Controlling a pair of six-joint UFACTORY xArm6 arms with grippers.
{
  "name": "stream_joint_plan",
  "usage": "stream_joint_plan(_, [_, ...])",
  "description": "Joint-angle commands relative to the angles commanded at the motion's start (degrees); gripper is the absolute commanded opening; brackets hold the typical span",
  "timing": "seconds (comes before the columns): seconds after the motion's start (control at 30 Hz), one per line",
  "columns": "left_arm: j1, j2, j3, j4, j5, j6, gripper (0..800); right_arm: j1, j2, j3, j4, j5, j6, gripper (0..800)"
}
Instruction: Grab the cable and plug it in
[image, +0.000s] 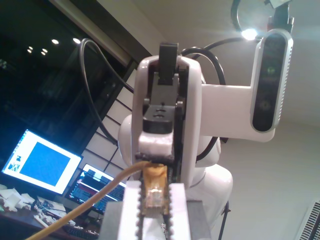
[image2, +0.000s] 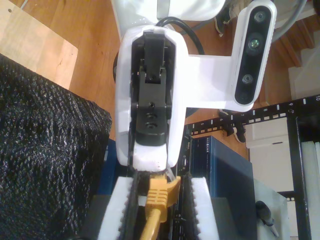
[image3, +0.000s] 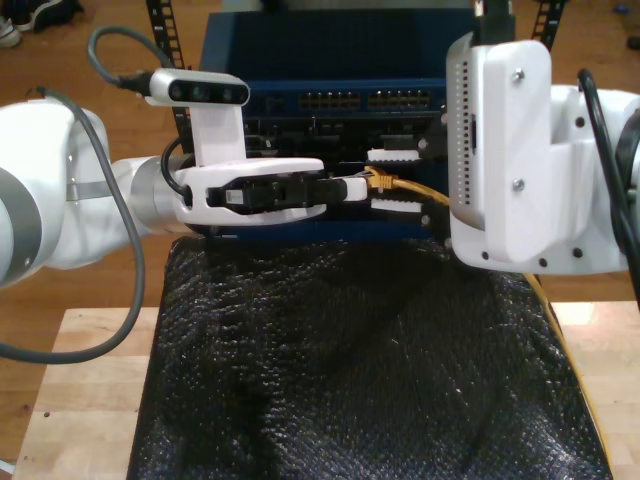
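Note:
The yellow-orange cable (image3: 410, 188) hangs between two facing arms, in front of the blue switch (image3: 340, 100). My first gripper (image3: 352, 188) reaches in from the exterior view's left. In its wrist view its pads (image: 131, 210) close on the clear plug (image: 155, 197), and the cable (image: 95, 200) trails away. My second gripper (image3: 392, 178) comes from the exterior view's right. Its white toothed fingers (image2: 200, 210) straddle the cable's yellow boot (image2: 156, 197) with gaps either side. Each wrist view shows the other gripper end-on: the second gripper (image: 157, 150) and the first gripper (image2: 150, 160).
A black textured mat (image3: 350, 360) covers the wooden table (image3: 80, 390) below both arms. The switch (image2: 225, 160) sits in a black rack (image2: 300, 165), its port rows facing the arms. Lit monitors (image: 42, 162) stand in the background of the first wrist view.

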Motion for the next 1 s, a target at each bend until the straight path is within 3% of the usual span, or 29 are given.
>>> stream_joint_plan(0.23, [0.00, 0.00, 0.00, 0.00, 0.00, -0.18, 62, 0.00, 0.00, 0.00, 0.00, 0.00, 0.00, 182])
stream_joint_plan(0.37, [0.00, 0.00, 0.00, 0.00, 0.18, -0.35, 94, 0.00, -0.09, 0.09, 0.00, 0.00, 0.00, 95])
stream_joint_plan(0.57, [0.00, 0.09, -0.09, 0.00, 0.79, -1.58, 278, 0.00, -0.09, 0.09, 0.00, 0.00, 0.00, 34])
stream_joint_plan(0.63, [0.00, 0.09, -0.18, 0.00, 0.79, -2.20, 303, 0.00, -0.09, 0.09, 0.00, 0.00, 0.00, 24])
stream_joint_plan(0.7, [0.09, 0.00, -0.18, -0.09, 0.97, -2.20, 459, 0.00, -0.09, 0.09, 0.00, 0.00, 0.00, 16])
stream_joint_plan(0.87, [0.09, 0.00, -0.26, -0.09, 1.14, -2.29, 534, 0.00, -0.09, 0.09, 0.09, 0.00, 0.97, 3])
stream_joint_plan(0.97, [0.35, 0.00, -0.26, -0.18, 0.88, -2.20, 701, 0.00, 0.00, 0.00, 0.00, 0.00, 2.46, 3])
stream_joint_plan(1.0, [0.35, 0.00, -0.35, -0.18, 0.70, -2.11, 723, 0.00, 0.00, 0.00, 0.00, -0.09, 2.55, 3])
